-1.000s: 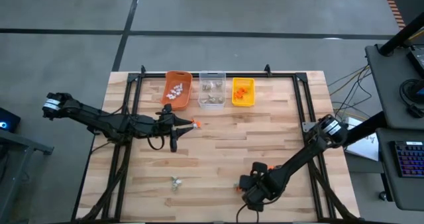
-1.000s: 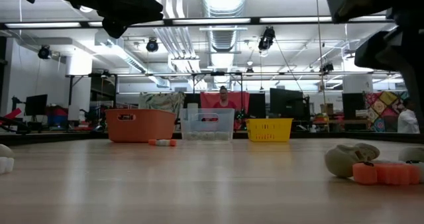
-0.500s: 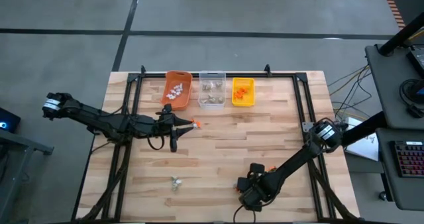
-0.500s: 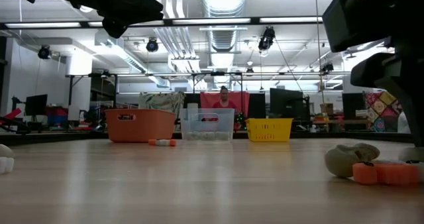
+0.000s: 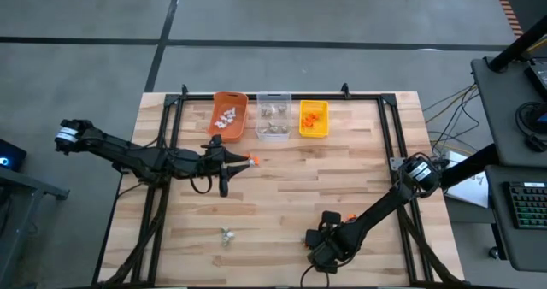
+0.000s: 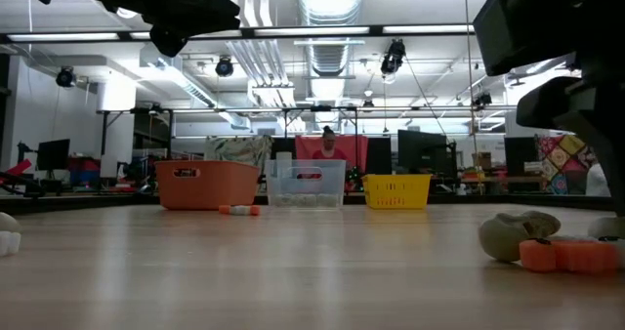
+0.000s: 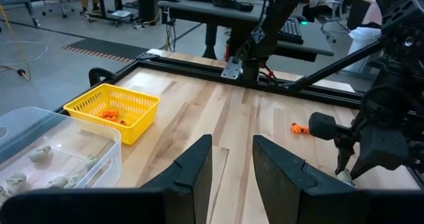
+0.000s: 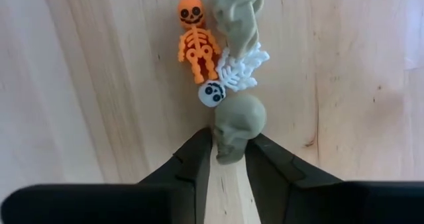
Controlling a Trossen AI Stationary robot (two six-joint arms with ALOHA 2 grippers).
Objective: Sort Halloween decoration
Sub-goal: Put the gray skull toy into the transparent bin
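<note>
Near the table's near edge my right gripper (image 5: 316,240) points down over a small cluster of Halloween decoration: an orange skeleton (image 8: 194,42), a white skeleton (image 8: 235,75), a grey-tan piece (image 8: 237,15) and a grey-tan skull (image 8: 237,121). It is closing on that skull. My left gripper (image 7: 232,164) hangs above the table in front of the bins, open by a narrow gap with nothing between its fingers. An orange trinket (image 5: 253,159) lies on the wood below it. My right gripper is about to pinch the grey-tan skull by its narrow lower part (image 8: 228,150) between its two fingers. The fingers come from above, pointing down. The skull lies on the table, its top against the white skeleton's head.
At the far edge stand an orange bin (image 5: 229,115) with white pieces, a clear bin (image 5: 273,116) with grey-tan ones and a yellow bin (image 5: 314,118) with orange ones. A few more trinkets (image 5: 226,234) lie near the front left. Bare wood spans the middle.
My right gripper has sunk a little toward the cluster of trinkets at the near edge and then kept still. The left arm has not moved.
</note>
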